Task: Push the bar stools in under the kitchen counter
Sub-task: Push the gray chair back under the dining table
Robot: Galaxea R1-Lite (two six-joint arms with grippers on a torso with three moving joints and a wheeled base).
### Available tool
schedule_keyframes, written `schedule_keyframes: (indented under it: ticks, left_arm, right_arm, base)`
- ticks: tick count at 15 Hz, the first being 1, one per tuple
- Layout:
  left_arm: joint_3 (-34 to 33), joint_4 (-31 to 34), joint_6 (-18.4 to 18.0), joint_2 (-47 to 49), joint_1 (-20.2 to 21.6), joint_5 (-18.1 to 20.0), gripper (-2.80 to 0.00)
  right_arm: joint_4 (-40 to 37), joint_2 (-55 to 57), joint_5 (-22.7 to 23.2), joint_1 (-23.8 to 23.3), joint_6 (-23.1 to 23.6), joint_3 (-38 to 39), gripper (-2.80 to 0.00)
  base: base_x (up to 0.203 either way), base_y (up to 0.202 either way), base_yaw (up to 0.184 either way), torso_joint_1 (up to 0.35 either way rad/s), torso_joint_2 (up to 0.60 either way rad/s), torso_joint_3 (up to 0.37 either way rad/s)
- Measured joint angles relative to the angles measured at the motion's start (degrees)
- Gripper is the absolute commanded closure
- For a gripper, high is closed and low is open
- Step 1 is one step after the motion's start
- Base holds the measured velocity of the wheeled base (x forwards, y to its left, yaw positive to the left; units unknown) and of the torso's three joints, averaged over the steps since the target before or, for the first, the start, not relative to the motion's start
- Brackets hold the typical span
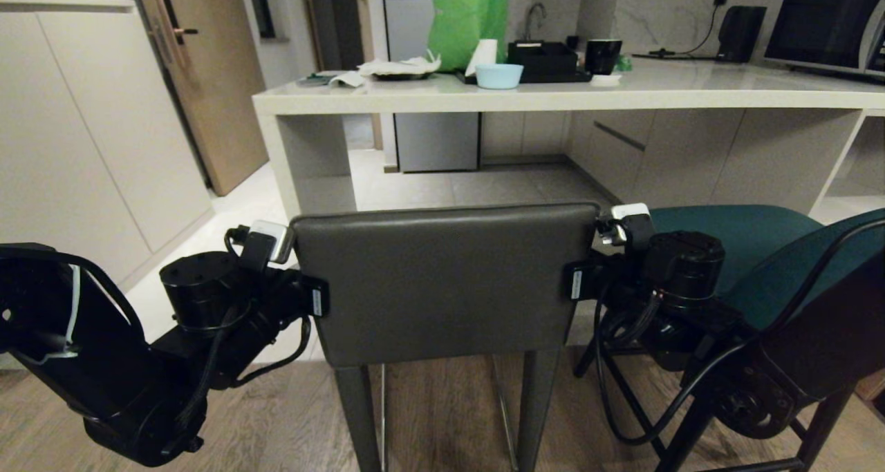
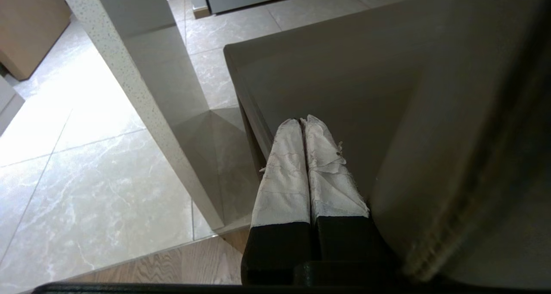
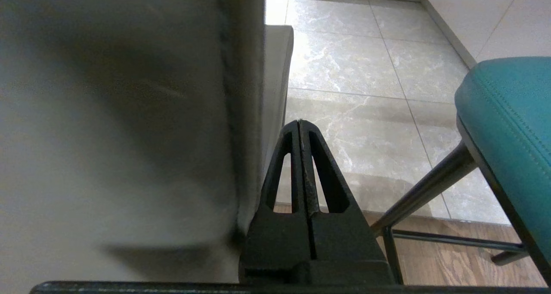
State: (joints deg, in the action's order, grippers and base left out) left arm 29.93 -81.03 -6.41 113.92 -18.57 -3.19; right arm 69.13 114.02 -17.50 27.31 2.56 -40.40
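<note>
Pale marble-look floor tiles (image 1: pixel 442 182) are being met by brown wood-grain flooring (image 1: pixel 442 417) in the head view, and across the back a long off-white speckled stone kitchen counter (image 1: pixel 553 99) is being run from left to right. A dark grey, boxy, square-backed bar stool (image 1: pixel 442 278) is being shown standing just short of the counter, its back facing the camera and its seat pointing toward the opening under the slab. A teal padded bar stool with black legs (image 1: pixel 747 251) is being shown just beside it on the right. The left gripper (image 1: pixel 314 299) is being held against the grey back's left edge, the right gripper (image 1: pixel 577 282) against its right edge.

From the left wrist view, the left gripper (image 2: pixel 304 122) is being seen with its cloth-wrapped fingers (image 2: pixel 284 173) pressed together on nothing, lying along the grey stool's (image 2: pixel 344 96) side, near the counter's speckled end panel (image 2: pixel 163 83).

From the right wrist view, the right gripper (image 3: pixel 300 124) is being seen fully closed and empty, beside the grey back (image 3: pixel 129 113), with the teal seat (image 3: pixel 508 126) nearby.
</note>
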Motion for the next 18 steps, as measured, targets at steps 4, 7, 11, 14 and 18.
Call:
schedule_keyframes:
  ticks: [4,7,11,14,18]
  left_arm:
    - [-0.9,0.4,-0.1,0.0,0.5,-0.5,0.00]
    - [-0.7,0.7,-0.2,0.2,0.4,-2.5,0.00]
    - [-0.5,0.3,0.0,0.2,0.2,-2.7,0.00]
    - [-0.6,-0.1,0.0,0.0,0.2,-2.5,0.00]
    - [-2.2,-1.2,0.0,-0.8,0.0,-2.7,0.00]
  right_arm:
    - [-0.1,0.8,0.0,0.4,0.2,-1.0,0.00]
    - [0.0,1.4,-0.1,0.5,0.3,-1.5,0.00]
    - [0.2,1.8,0.0,0.5,0.4,-2.3,0.00]
    - [0.3,1.8,-0.3,0.4,0.7,-2.5,0.00]
    - [0.3,1.5,-0.3,1.0,0.7,-1.9,0.00]
  base:
    - [0.000,0.000,0.000,0.000,0.00,0.000]
    - [0.000,0.000,0.000,0.000,0.00,0.000]
    - [0.171,0.000,0.001,0.000,0.00,0.008]
    - [0.180,0.000,0.002,0.001,0.00,0.001]
    - [0.145,0.000,0.002,-0.001,0.00,0.004]
